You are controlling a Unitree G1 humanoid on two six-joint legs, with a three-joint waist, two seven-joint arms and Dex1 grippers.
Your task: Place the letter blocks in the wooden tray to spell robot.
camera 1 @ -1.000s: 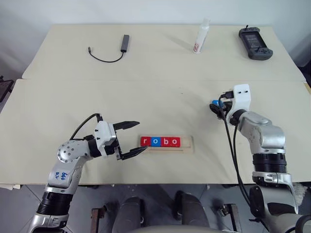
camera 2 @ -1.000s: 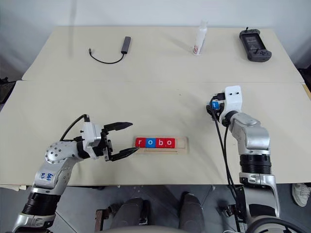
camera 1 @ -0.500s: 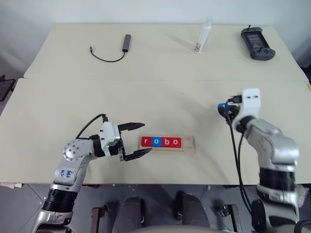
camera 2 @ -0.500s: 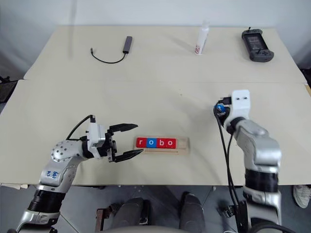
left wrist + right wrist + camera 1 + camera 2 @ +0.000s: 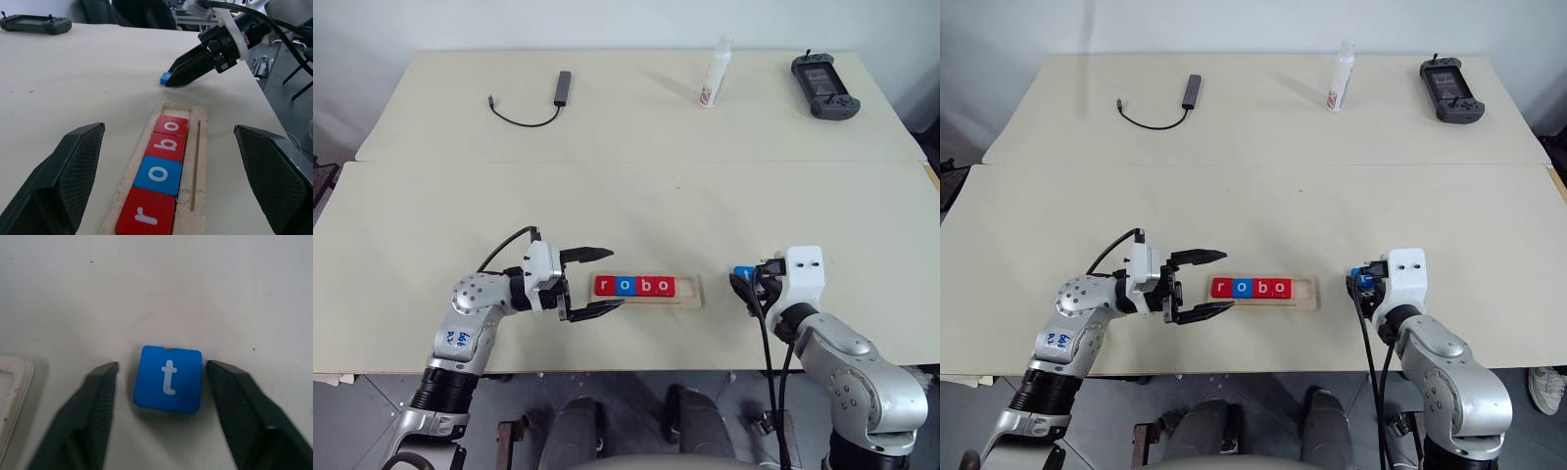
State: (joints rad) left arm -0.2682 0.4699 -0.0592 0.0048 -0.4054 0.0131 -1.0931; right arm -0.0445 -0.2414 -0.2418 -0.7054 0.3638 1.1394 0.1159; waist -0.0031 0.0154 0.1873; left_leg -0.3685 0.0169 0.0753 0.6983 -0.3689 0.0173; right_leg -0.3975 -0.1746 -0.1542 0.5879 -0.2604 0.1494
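The right tool point(image 5: 161, 382), fingers spread and gripping nothing, straddles the blue "t" block point(image 5: 168, 378) on the bench just beside the wooden tray point(image 5: 689, 297), which already spells "robo".

Silver arms, white wrists, black cables, dark gripper fingers point(image 5: 68, 171).

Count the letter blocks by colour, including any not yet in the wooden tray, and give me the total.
Red letter blocks: 3, the r, the b and one o.
Blue letter blocks: 2, the o and the t.
Total: 5.
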